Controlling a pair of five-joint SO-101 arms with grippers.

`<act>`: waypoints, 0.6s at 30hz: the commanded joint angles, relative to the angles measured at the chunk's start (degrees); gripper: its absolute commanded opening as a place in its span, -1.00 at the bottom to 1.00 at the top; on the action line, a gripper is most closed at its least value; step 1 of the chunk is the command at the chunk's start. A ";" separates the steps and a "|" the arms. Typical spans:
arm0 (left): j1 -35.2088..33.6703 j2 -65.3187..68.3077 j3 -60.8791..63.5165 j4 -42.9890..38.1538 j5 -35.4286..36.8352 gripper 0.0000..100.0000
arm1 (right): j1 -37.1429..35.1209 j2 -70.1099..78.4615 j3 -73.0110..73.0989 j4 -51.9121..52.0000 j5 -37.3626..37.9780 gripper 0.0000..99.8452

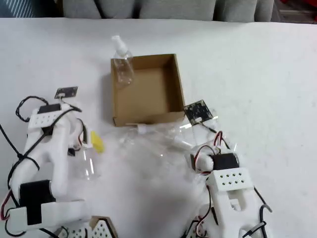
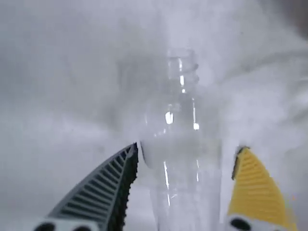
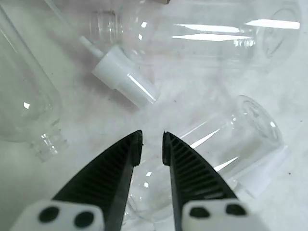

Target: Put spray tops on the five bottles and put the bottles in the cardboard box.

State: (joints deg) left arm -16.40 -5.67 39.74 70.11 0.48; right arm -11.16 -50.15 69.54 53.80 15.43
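Note:
The cardboard box (image 1: 171,84) lies open at mid table. A clear bottle with a white spray top (image 1: 122,64) stands at its back left corner. My left gripper (image 2: 185,161), one grey and one yellow finger (image 1: 97,142), is open around a topless clear bottle (image 2: 180,144) left of the box. My right gripper (image 3: 151,144) hovers with black fingers a narrow gap apart, holding nothing, over a lying bottle (image 3: 216,149). A loose white spray top (image 3: 125,79) lies just beyond, between two more lying bottles (image 3: 202,33) (image 3: 24,96).
Loose clear bottles and spray tops (image 1: 148,134) lie scattered in front of the box, between the two arms. Bare white table spreads right of the box and along the far side. Cables trail beside both arm bases.

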 commanded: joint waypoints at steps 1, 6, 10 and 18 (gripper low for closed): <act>2.42 1.27 -1.58 -4.48 0.62 -0.69 | 0.57 -0.04 -0.18 -0.92 -0.44 -0.90; 5.14 5.41 -1.41 -6.15 -3.43 -0.94 | 0.57 -0.04 -0.18 -0.92 -0.44 -0.90; 4.79 5.85 -2.46 -5.54 -4.75 -0.96 | 0.66 -0.48 -0.18 -0.66 -0.44 -0.90; -6.20 4.35 -5.80 -6.15 -4.57 -0.95 | 0.66 -0.48 -0.18 0.31 3.34 -0.90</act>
State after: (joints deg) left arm -15.87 -0.92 36.48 66.51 -3.65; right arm -11.16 -50.15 69.54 53.89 16.75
